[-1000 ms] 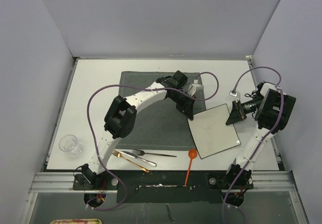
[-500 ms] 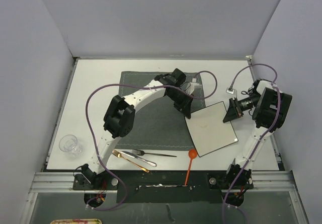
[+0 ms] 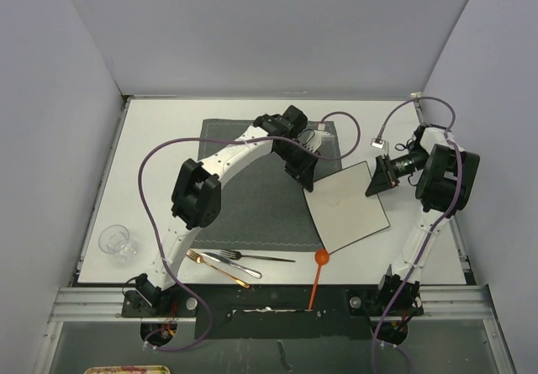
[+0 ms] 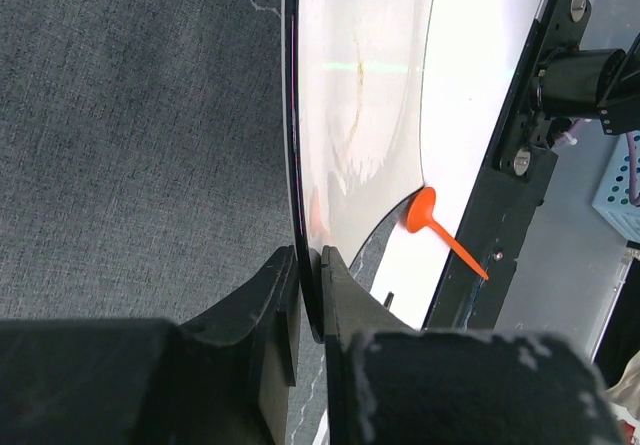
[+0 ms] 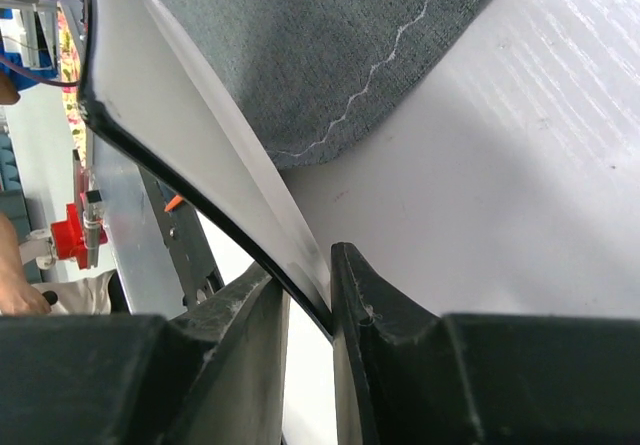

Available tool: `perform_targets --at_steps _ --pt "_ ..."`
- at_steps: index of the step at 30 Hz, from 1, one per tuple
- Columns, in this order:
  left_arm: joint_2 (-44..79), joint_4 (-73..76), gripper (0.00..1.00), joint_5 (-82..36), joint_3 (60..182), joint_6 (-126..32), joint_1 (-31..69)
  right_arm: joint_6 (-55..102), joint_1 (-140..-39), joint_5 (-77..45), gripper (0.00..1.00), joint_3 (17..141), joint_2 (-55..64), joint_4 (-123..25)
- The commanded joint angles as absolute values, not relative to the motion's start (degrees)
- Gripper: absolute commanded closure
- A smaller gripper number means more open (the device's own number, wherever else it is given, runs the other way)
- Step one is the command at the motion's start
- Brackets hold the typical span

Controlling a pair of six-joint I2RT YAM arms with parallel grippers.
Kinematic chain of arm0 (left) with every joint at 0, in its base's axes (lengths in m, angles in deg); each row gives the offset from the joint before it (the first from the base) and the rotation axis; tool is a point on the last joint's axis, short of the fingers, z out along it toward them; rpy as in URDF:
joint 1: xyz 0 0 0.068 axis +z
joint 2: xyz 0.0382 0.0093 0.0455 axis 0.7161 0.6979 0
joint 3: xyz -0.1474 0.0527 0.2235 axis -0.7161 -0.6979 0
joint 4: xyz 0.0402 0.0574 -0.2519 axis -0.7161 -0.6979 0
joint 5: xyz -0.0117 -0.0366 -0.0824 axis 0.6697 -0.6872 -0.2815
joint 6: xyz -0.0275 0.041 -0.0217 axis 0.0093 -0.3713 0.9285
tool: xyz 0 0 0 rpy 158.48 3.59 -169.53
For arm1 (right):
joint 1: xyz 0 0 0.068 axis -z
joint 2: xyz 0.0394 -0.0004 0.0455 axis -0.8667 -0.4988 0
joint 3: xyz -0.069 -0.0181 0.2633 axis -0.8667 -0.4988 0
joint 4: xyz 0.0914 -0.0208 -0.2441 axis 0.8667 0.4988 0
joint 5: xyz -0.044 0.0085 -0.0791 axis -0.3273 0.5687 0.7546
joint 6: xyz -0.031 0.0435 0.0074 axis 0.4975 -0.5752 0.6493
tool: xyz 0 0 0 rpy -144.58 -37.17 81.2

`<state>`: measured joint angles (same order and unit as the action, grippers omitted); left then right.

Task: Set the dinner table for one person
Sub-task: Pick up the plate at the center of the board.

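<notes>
The square off-white plate (image 3: 346, 208) hangs between both arms at the right edge of the dark grey placemat (image 3: 244, 189), on the white dinner table (image 3: 151, 164). My left gripper (image 3: 308, 181) is shut on the plate's left corner. In the left wrist view its jaws (image 4: 308, 270) pinch the thin rim of the plate (image 4: 355, 95) over the placemat (image 4: 130, 115). My right gripper (image 3: 371, 190) is shut on the plate's right edge. The right wrist view has that gripper (image 5: 310, 285) clamped on the rim of the plate (image 5: 190, 145) above the table (image 5: 480, 185).
A clear glass (image 3: 115, 242) stands at the near left. Forks and a knife (image 3: 235, 261) lie below the placemat's near edge. An orange spoon (image 3: 319, 271) lies near the front rail, also seen as the orange spoon (image 4: 430, 220). Grey walls close in three sides.
The plate has shifted left and slightly away, toward the placemat, with both grippers moving along with it.
</notes>
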<state>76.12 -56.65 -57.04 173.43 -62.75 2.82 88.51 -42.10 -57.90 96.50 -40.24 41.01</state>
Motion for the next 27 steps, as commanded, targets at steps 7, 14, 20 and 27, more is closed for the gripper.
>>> perform_targets --at_steps 7,14,20,27 --pt "77.14 -57.22 1.00 -66.61 184.20 -66.02 -0.22 81.42 -46.00 -73.96 1.00 99.18 -40.60 46.66" --pt "76.85 -60.21 1.00 -65.49 186.17 -67.58 -0.47 80.91 -46.68 -74.52 1.00 99.46 -38.95 46.66" --pt "76.48 -61.88 1.00 -64.68 187.50 -68.86 -0.58 80.29 -48.07 -75.22 1.00 99.12 -36.81 46.66" --pt "74.16 -63.51 1.00 -62.65 186.73 -70.92 -0.50 79.29 -51.08 -76.23 1.00 99.84 -36.00 46.58"
